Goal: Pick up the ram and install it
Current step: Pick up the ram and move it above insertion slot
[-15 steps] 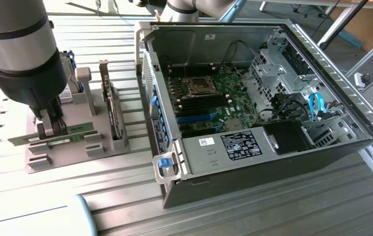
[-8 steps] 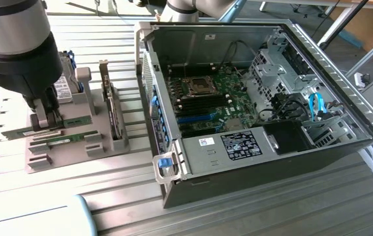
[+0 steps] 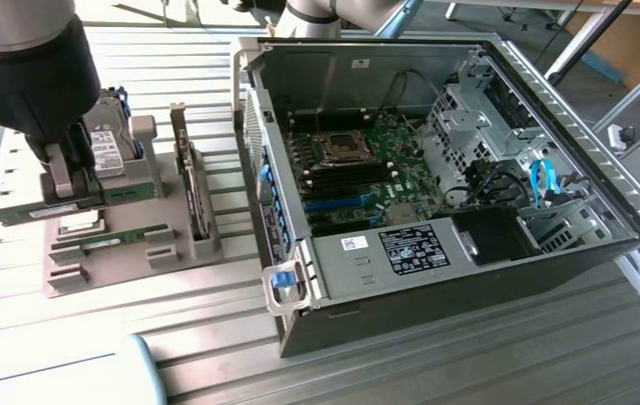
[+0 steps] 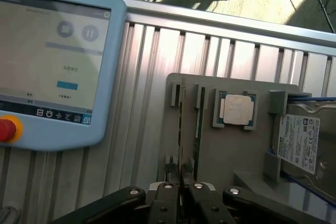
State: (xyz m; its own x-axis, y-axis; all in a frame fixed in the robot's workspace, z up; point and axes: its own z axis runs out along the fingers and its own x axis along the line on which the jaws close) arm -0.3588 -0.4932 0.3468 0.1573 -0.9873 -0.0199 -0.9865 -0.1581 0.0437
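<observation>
Two green ram [image 3: 107, 242] sticks lay in the grey tray [image 3: 140, 221] at the exterior view's lower left (chips too small to read); the gripper [image 3: 69, 184] hung close by, open or closed I could not tell.

Ribbed aluminium table [image 3: 433, 363] carries all. Grey fixture tray [image 4: 236, 150] flat on slats, directly under my gripper [image 4: 182, 184]. Teach pendant [image 4: 52, 51] on slats near me, beside tray. Open computer case [image 3: 332, 84] on table, tray's opposite side.
</observation>
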